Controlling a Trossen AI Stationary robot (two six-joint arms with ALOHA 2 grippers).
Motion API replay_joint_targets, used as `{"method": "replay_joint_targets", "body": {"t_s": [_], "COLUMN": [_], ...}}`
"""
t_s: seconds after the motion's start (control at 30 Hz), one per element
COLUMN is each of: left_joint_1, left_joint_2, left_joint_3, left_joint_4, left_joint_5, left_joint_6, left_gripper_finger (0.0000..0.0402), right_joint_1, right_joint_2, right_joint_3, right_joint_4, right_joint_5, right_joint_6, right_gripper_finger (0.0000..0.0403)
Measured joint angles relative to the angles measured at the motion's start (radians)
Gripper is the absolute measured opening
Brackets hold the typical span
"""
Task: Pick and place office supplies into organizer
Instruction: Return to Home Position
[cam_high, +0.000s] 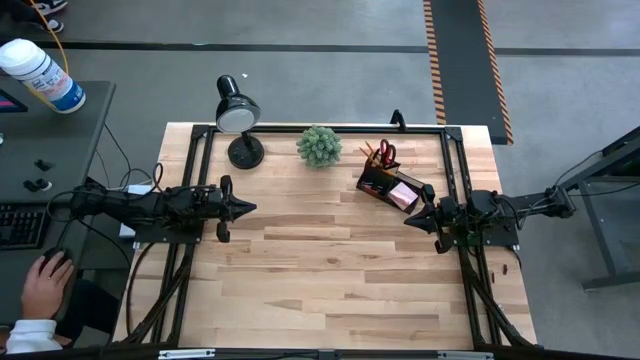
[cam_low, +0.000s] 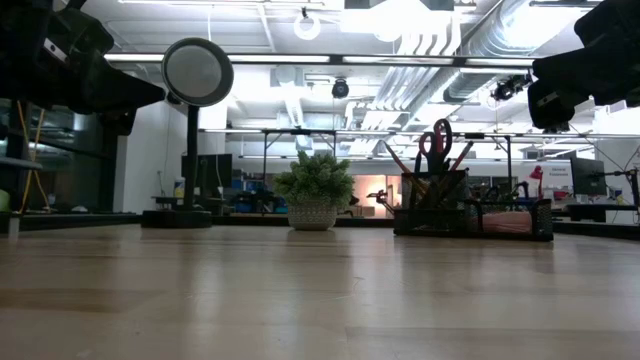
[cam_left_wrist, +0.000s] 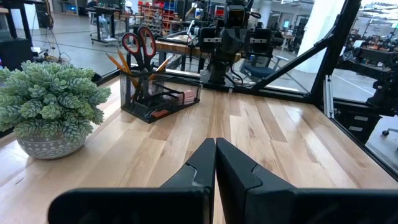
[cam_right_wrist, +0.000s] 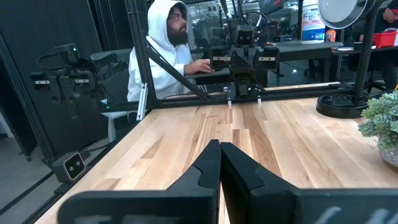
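Left claw (cam_high: 247, 208) at the middle left of the high view, clenched, its two dark fingers (cam_left_wrist: 200, 167) pressed flat together and aimed across the pale wooden plank bench (cam_high: 320, 290). Over at the middle right, the right claw (cam_high: 409, 221) faces it, clenched just the same, fingers (cam_right_wrist: 210, 163) closed tight, with its tip just below the black mesh desk organizer (cam_high: 385, 184). That organizer stands in the upper right part of the bench, and it's loaded: the red-handled scissors (cam_high: 386, 153) stand upright in its tall cup, handles up, with the thin orange pencils (cam_high: 370, 154) fanned beside them. The pink square sticky-note pad (cam_high: 403, 195) lies in the low tray section, on the side nearest the right claw. Left of the organizer sits the green fuzzy plant in a pale pot (cam_high: 319, 146), then the black round-based desk lamp (cam_high: 238, 115) farther left, both along the top edge. A person's hand (cam_high: 45, 285) rests at the lower left corner, off the bench.
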Motion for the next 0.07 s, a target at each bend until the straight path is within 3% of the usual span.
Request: {"method": "replay_joint_targets", "body": {"t_s": [0.07], "left_joint_1": [0.0], "left_joint_2": [0.0], "left_joint_3": [0.0], "left_joint_4": [0.0], "left_joint_5": [0.0], "left_joint_6": [0.0], "left_gripper_finger": [0.0003], "right_joint_1": [0.0], "right_joint_2": [0.0], "right_joint_3": [0.0], "right_joint_4": [0.0], "right_joint_5": [0.0], "right_joint_6": [0.0], "right_gripper_finger": [0.0]}}
